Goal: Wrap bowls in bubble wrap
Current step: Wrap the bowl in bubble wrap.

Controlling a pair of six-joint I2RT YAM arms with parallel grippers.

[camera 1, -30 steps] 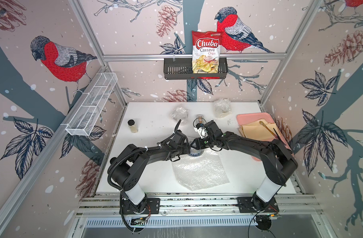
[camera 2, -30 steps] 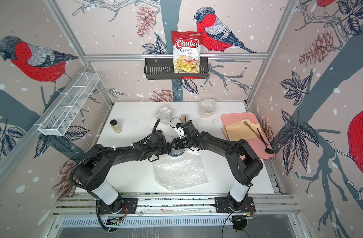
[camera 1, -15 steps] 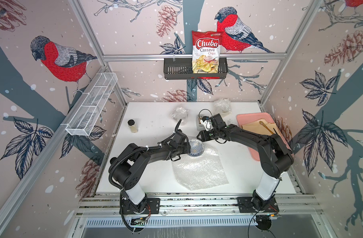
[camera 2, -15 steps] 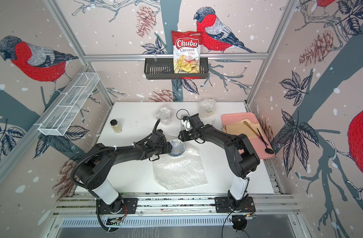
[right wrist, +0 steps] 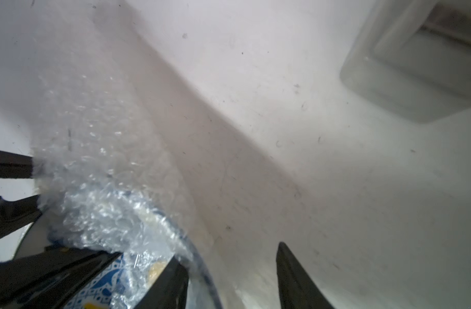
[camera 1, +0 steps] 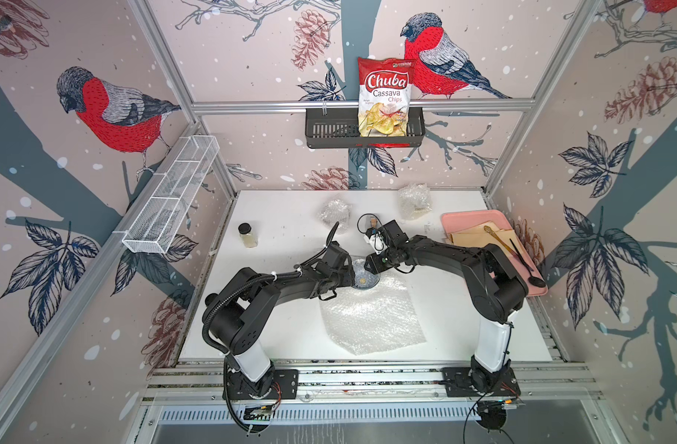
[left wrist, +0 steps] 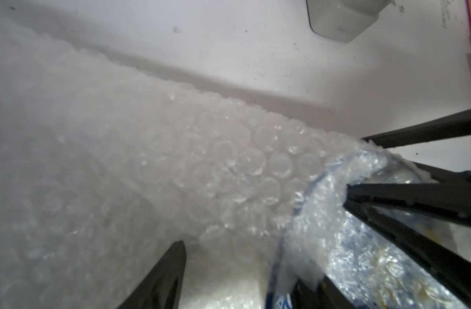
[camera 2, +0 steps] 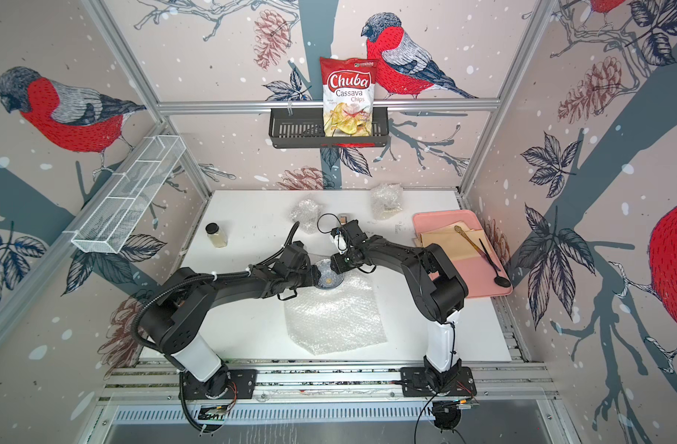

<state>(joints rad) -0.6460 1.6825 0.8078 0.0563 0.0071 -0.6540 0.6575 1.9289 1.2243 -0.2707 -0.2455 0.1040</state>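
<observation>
Between spread left tool (camera 1: 350, 275) and spread right tool (camera 1: 369, 267), blue-and-yellow bowl (camera 1: 364, 280) holds crumpled bubble wrap (right wrist: 103, 182).

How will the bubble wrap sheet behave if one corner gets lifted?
Probably floppy: in the left wrist view the bubble wrap lies crumpled over the bowl rim. Likely light, being thin and see-through, so it may spring back unless pinned.

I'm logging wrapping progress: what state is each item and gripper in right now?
blue-and-yellow bowl: upright, uncovered except a wrap edge draped over its rim.
bubble wrap sheet: mostly flat, far edge draped onto the bowl.
left bundle: crumpled shut.
right bundle: crumpled shut.
glass jar: upright, lid on.
left gripper: open, at the bowl's rim.
right gripper: open, astride the bowl's rim.
</observation>
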